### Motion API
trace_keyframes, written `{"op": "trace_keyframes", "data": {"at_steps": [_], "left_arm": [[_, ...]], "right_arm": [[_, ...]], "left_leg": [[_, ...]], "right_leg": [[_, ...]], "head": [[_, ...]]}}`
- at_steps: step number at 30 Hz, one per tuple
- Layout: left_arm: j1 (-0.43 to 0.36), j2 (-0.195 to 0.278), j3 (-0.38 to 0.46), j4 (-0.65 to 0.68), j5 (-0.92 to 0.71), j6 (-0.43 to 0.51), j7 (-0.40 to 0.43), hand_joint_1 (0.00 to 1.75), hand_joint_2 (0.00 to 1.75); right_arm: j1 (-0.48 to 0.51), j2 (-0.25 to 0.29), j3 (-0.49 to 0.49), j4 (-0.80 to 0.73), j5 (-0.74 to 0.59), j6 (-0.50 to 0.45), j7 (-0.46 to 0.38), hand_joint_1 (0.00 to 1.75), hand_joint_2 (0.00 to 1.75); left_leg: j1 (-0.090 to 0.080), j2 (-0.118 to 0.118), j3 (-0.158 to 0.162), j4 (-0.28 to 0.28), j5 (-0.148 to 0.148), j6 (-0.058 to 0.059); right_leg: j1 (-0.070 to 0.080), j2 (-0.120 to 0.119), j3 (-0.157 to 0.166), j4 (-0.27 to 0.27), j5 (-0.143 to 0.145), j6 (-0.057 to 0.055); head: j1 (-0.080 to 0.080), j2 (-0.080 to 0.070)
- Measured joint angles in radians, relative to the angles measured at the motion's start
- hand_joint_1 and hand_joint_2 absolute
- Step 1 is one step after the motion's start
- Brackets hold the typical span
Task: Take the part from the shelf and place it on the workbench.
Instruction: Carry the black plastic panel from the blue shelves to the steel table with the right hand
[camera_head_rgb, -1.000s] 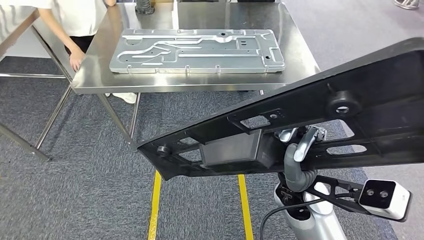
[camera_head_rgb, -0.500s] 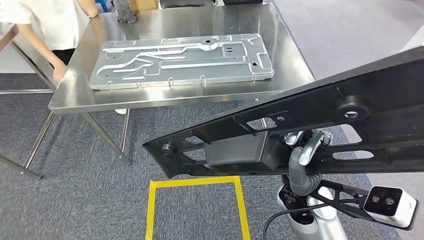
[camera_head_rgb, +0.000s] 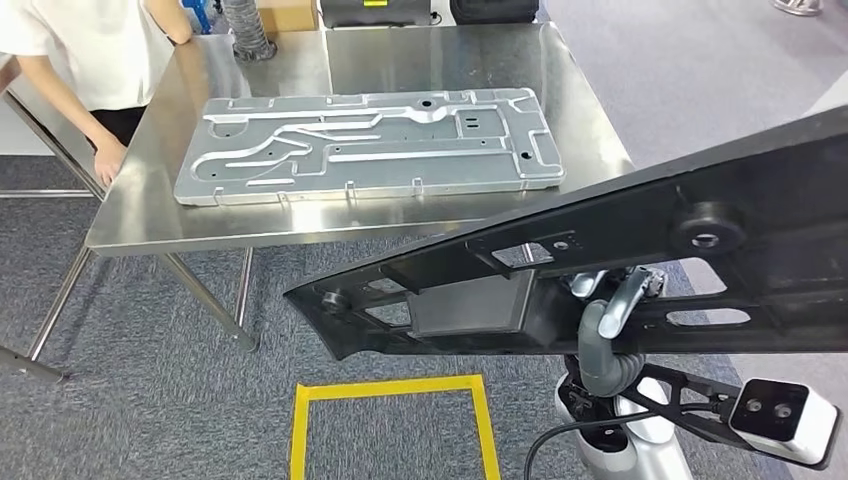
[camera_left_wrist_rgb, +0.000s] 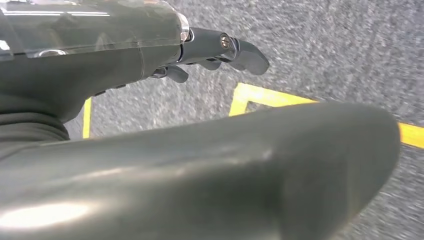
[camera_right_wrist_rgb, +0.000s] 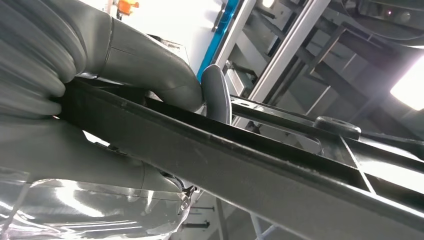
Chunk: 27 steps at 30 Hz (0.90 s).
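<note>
Part: black panel (camera_head_rgb: 640, 270), carried off the floor in front of me, short of the workbench (camera_head_rgb: 590, 130).
Right hand (camera_right_wrist_rgb: 125, 100): I saw thumb and fingers clamped on the panel's edge.
Left hand (camera_left_wrist_rgb: 210, 50): held nothing, fingers loosely extended.
Axis: panel ran crosswise, tilted, roughly parallel to the bench's near edge.
Bench: grey plate (camera_head_rgb: 370, 145) lay on it.

The right hand (camera_right_wrist_rgb: 125, 65) grips the black part (camera_right_wrist_rgb: 260, 170), its thick grey thumb (camera_right_wrist_rgb: 150, 60) pressed on one face and the rest of the hand under the opposite face, so the part's edge is clamped between them. The part runs away from the hand, ribbed, with a round boss (camera_right_wrist_rgb: 337, 127) on it. Beyond the hand are grey ceiling beams and a blue strip (camera_right_wrist_rgb: 227, 25).
</note>
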Motion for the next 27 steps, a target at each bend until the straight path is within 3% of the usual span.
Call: {"op": "trace_keyframes", "data": {"at_steps": [2,3,4,5,7,9,10,12,14,15,16,18,19,20,22,24,27], "left_arm": [[-0.001,-0.001,0.0,0.0,-0.001,-0.001,0.0,0.0,0.0],[-0.002,-0.001,0.0,0.0,-0.002,-0.002,0.0,0.0,0.0],[-0.003,-0.001,0.0,0.0,-0.003,-0.002,0.0,0.0,0.0],[-0.005,-0.001,0.0,0.0,-0.005,-0.002,0.0,0.0,0.0],[-0.008,0.0,0.0,0.0,-0.008,-0.004,0.0,0.0,0.0],[-0.012,-0.001,0.0,0.0,-0.008,-0.005,0.0,0.0,0.0],[-0.013,-0.001,0.0,0.0,-0.009,-0.005,0.0,0.0,0.0],[-0.011,-0.001,0.001,0.0,-0.009,-0.005,0.0,0.0,0.0],[-0.007,-0.001,0.002,0.0,-0.009,-0.005,0.0,0.0,0.0],[-0.005,-0.001,0.003,0.0,-0.009,-0.005,0.001,0.0,0.0],[-0.004,-0.001,0.004,0.0,-0.009,-0.005,0.001,0.0,0.0],[-0.002,0.0,0.005,0.0,-0.009,-0.005,0.0,0.0,0.0],[-0.001,0.0,0.006,0.0,-0.009,-0.006,-0.001,0.0,0.0],[0.0,0.001,0.006,0.0,-0.009,-0.006,-0.001,0.0,0.0],[-0.001,0.0,0.007,0.0,-0.008,-0.006,-0.003,0.0,0.0],[-0.003,0.0,0.008,0.0,-0.009,-0.006,-0.006,0.0,0.0],[-0.003,-0.001,0.013,0.0,-0.012,-0.007,-0.011,0.0,0.0]], "right_arm": [[0.001,0.001,0.0,0.0,0.001,0.0,0.002,1.75,1.75],[0.001,0.002,-0.001,0.0,0.002,0.0,0.004,1.75,1.75],[0.002,0.003,-0.001,-0.001,0.004,0.0,0.007,1.75,1.75],[0.002,0.005,-0.002,-0.002,0.005,0.0,0.01,1.75,1.75],[0.002,0.01,-0.003,-0.004,0.007,0.0,0.013,1.75,1.75],[0.002,0.015,-0.004,-0.005,0.008,0.0,0.014,1.75,1.75],[0.002,0.017,-0.004,-0.006,0.008,0.0,0.014,1.75,1.75],[0.002,0.02,-0.004,-0.006,0.009,0.0,0.015,1.75,1.75],[0.003,0.023,-0.004,-0.005,0.009,0.0,0.016,1.75,1.75],[0.003,0.024,-0.004,-0.005,0.009,0.0,0.016,1.75,1.75],[0.002,0.025,-0.004,-0.004,0.009,0.0,0.016,1.75,1.75],[0.001,0.027,-0.004,-0.003,0.01,-0.003,0.017,1.75,1.75],[0.001,0.028,-0.004,-0.001,0.012,-0.005,0.018,1.75,1.75],[0.001,0.029,-0.004,0.0,0.014,-0.011,0.019,1.75,1.75],[0.002,0.031,-0.007,0.0,0.025,-0.029,0.023,1.75,1.75],[0.001,0.032,-0.015,-0.002,0.047,-0.063,0.026,1.75,1.75],[-0.007,0.032,-0.048,0.013,0.086,-0.152,0.029,1.75,1.75]], "left_leg": [[0.0,0.0,0.031,0.001,-0.027,-0.008],[-0.001,0.0,0.04,0.001,-0.038,-0.013],[-0.001,0.001,0.047,-0.002,-0.048,-0.02],[-0.002,0.001,0.054,-0.003,-0.052,-0.028],[-0.002,0.002,0.06,0.002,-0.051,-0.041],[0.001,0.002,0.03,0.072,-0.048,-0.047],[0.002,0.002,-0.007,0.134,-0.059,-0.049],[0.002,0.002,-0.095,0.257,-0.115,-0.052],[0.001,0.002,-0.148,0.287,-0.158,-0.051],[0.001,0.002,-0.154,0.255,-0.143,-0.047],[-0.001,0.002,-0.15,0.2,-0.099,-0.04],[-0.008,0.0,-0.141,0.083,0.024,-0.025],[-0.012,-0.002,-0.137,0.049,0.066,-0.02],[-0.015,-0.003,-0.137,0.031,0.085,-0.015],[-0.015,-0.005,-0.122,0.019,0.086,-0.01],[-0.011,-0.006,-0.102,0.007,0.083,-0.001],[-0.01,-0.006,-0.083,0.003,0.069,0.007]], "right_leg": [[0.001,-0.008,0.02,-0.126,0.112,-0.003],[0.004,-0.011,0.029,-0.172,0.155,-0.011],[0.007,-0.012,0.033,-0.199,0.183,-0.019],[0.009,-0.011,0.034,-0.208,0.189,-0.029],[0.01,-0.006,0.046,-0.215,0.18,-0.045],[0.008,-0.004,0.067,-0.223,0.169,-0.059],[0.009,-0.004,0.078,-0.226,0.162,-0.064],[0.013,-0.003,0.099,-0.227,0.143,-0.071],[0.017,0.001,0.125,-0.227,0.122,-0.074],[0.02,0.004,0.141,-0.227,0.111,-0.074],[0.022,0.005,0.157,-0.228,0.099,-0.074],[0.026,0.008,0.18,-0.227,0.079,-0.071],[0.027,0.01,0.184,-0.227,0.073,-0.067],[0.027,0.013,0.186,-0.225,0.069,-0.061],[0.026,0.014,0.188,-0.216,0.069,-0.049],[0.024,0.01,0.17,-0.168,0.063,-0.038],[0.013,0.006,0.062,0.001,0.0,-0.021]], "head": [[0.0,0.0],[0.0,0.0],[0.001,0.0],[0.0,0.0],[0.0,0.0],[0.0,0.0],[0.0,0.0],[0.0,0.0],[0.0,0.0],[0.0,0.0],[0.0,0.0],[0.0,0.0],[0.0,0.0],[0.0,0.0],[0.0,0.0],[0.0,0.0],[0.0,0.0]]}}
